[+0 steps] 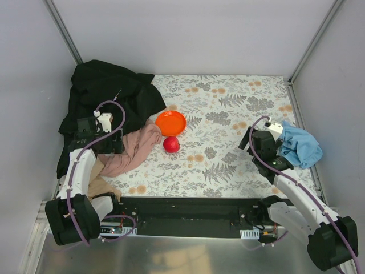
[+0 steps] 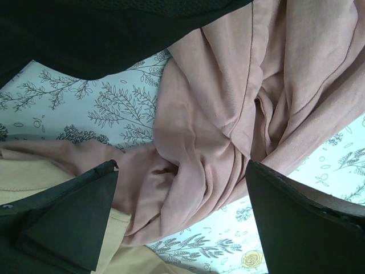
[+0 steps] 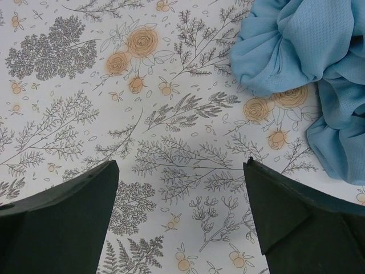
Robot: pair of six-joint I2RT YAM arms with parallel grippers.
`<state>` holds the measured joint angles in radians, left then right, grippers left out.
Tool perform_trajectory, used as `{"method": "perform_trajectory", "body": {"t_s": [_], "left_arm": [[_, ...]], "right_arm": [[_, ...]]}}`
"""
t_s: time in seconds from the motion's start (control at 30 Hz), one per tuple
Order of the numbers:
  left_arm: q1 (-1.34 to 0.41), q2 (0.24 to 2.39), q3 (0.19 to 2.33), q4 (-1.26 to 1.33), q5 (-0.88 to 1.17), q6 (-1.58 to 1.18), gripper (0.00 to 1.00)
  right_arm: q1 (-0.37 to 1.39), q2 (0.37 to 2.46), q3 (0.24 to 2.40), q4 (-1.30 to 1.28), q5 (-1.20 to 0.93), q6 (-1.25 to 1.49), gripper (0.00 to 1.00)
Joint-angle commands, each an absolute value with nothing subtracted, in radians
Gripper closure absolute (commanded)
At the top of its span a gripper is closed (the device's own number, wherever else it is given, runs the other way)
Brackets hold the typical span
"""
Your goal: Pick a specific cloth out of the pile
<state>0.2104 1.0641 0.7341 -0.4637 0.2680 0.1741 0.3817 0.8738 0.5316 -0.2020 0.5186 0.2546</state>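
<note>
From above, the cloth (image 1: 299, 145) lies crumpled at the right edge of the table (image 1: 228, 108), well apart from the pile (image 1: 114, 114) on the left. There a black garment (image 1: 108, 91) covers the far corner, a dusty-pink cloth (image 1: 134, 149) trails toward the middle, and a tan cloth (image 1: 100, 185) lies at the near edge. An orange plate (image 1: 170, 123) and a red ball (image 1: 171, 144) sit beside the pink folds. The left arm reaches forward over the pile with the left gripper (image 1: 108, 142) pointing down. The right arm bends out to the right, and the right gripper (image 1: 262, 145) hangs just left of the blue fabric.

The left wrist camera shows the left gripper (image 2: 182, 217) spread wide above twisted pink folds and grasping nothing. Black fabric (image 2: 114, 34) lies beyond, and tan (image 2: 34, 177) sits beside one finger.

The right wrist camera shows the right gripper (image 3: 182, 228) parted just as wide over bare floral print (image 3: 142, 142). The cloth (image 3: 308, 40) is bunched ahead and to the right, outside the fingers (image 3: 63, 217).

It looks like a thin, light knit, limp and likely to sag when lifted. A raised ridge of its nearest folds seems the best place to pinch, since flat areas would give little purchase.
</note>
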Motion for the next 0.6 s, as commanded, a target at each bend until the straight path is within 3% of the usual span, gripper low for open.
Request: {"method": "perform_trajectory", "body": {"t_s": [0.0, 0.57], "left_arm": [[0.212, 1.042, 0.710, -0.408, 0.295, 0.149, 0.01], [0.212, 1.040, 0.701, -0.407, 0.288, 0.153, 0.01]], "right_arm": [[0.387, 0.859, 0.535, -0.155, 0.548, 0.244, 0.00], [0.385, 0.851, 0.531, -0.158, 0.555, 0.245, 0.00]]}}
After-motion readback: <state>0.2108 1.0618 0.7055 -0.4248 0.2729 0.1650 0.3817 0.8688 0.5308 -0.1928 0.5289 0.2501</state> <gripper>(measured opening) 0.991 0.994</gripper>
